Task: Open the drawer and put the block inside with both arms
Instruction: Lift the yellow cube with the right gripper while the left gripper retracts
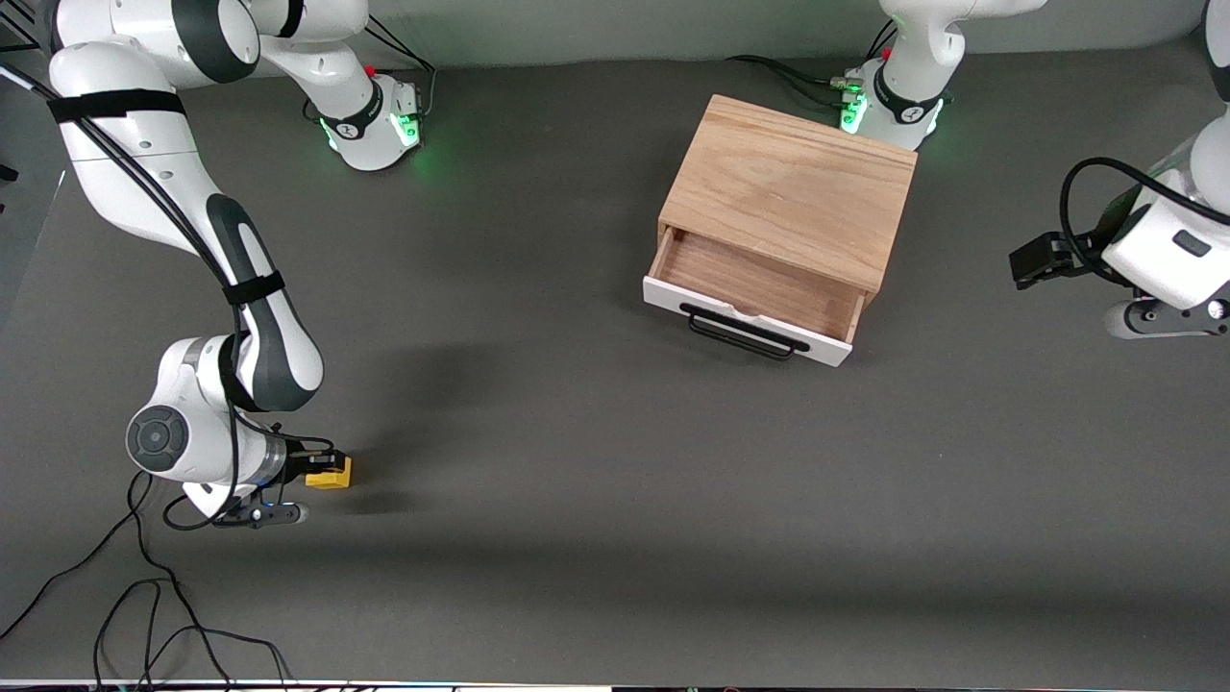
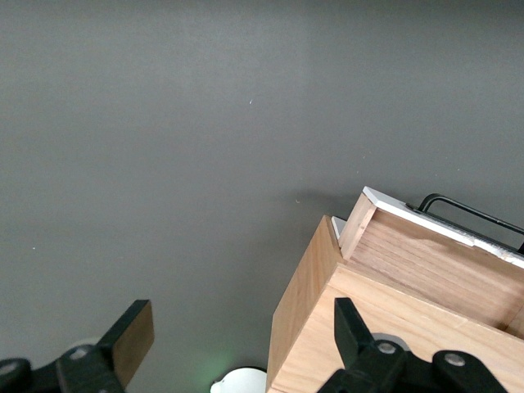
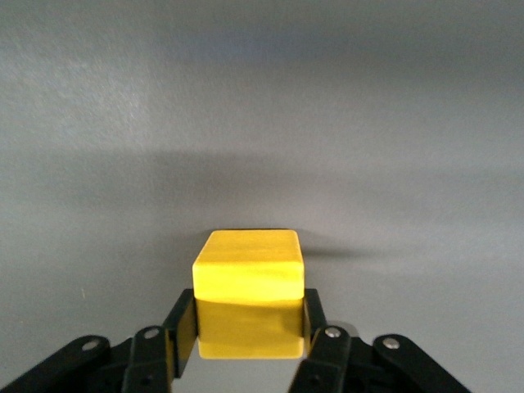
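- Two arms work at the table (image 1: 596, 538), and both are cut off by the front view's edges; the left arm (image 1: 1168, 250) waits at its own end of the table, only partly in frame.
- One left end effector (image 2: 237, 344) shows in its wrist view as two fingers spread wide with nothing between them, over the cabinet's corner; in the front view it is plain to see near the right edge.
- One right end effector (image 3: 250, 327) is clamped on the block (image 3: 248, 282), its fingers pressed to two sides.
- One block (image 1: 332, 472) sits low at the right arm's end of the table, well apart from the drawer, part hidden by the fingers.
- One drawer (image 1: 754, 303) stands pulled out of the cabinet (image 1: 793, 187), its wooden inside bare, black handle (image 1: 745, 332) facing the front camera.
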